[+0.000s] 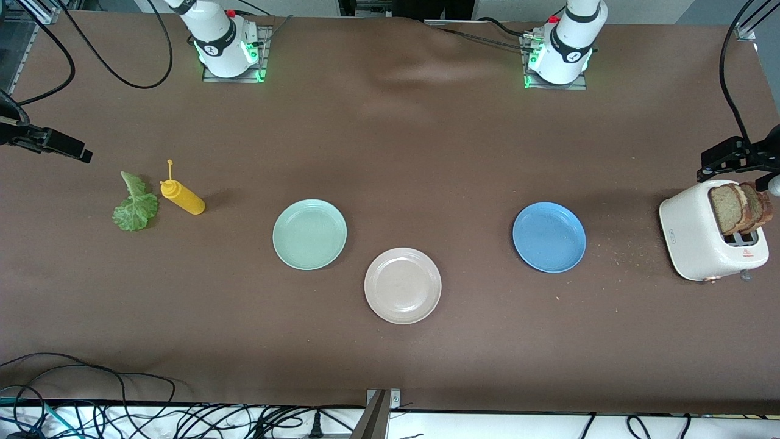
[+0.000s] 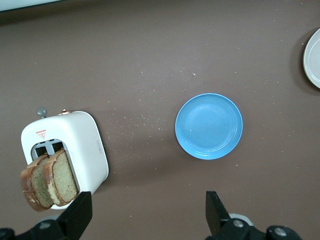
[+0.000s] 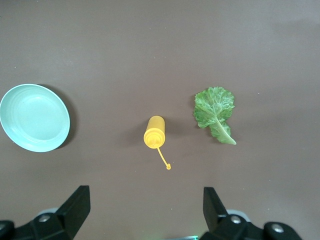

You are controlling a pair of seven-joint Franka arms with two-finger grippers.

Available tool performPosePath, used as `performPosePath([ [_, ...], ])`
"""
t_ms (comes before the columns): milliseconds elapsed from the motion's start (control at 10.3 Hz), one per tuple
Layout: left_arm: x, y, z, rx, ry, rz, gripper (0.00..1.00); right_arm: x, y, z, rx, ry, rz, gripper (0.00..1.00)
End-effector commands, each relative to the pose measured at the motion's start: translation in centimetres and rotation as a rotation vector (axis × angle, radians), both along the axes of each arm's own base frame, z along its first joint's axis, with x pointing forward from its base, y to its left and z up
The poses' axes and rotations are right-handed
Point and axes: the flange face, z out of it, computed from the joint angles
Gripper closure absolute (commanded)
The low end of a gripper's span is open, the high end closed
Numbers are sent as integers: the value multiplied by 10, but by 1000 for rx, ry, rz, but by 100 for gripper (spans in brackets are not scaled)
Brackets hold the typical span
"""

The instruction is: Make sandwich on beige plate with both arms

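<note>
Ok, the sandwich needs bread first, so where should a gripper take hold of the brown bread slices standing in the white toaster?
Probably by the upper halves of the brown wholegrain bread slices, which stand well clear of the white toaster. Come from straight above, fingers on a slice's flat faces, and lift along the slot. The open left gripper hangs nearest.

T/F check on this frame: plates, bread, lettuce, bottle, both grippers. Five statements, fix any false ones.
1. The beige plate is bare. True.
2. Both bread slices lie on the blue plate. False: they stand in the white toaster at the left arm's end of the table; the blue plate holds nothing.
3. The lettuce leaf lies on the table beside the yellow squeeze bottle. True.
4. The right gripper is shut on the bottle. False: its fingers stand open above the bottle, holding nothing.
5. The left gripper is open and holds nothing. True.
</note>
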Motion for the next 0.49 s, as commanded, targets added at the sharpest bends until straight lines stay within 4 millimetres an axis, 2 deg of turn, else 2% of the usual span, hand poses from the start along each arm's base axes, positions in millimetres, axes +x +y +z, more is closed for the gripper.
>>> performPosePath([
  [0, -3, 0, 7, 12, 1, -22, 0, 1, 2, 4, 8, 1, -3, 0],
  [389, -2, -7, 8, -1, -1, -32, 0, 1, 2, 5, 8, 0, -4, 0],
])
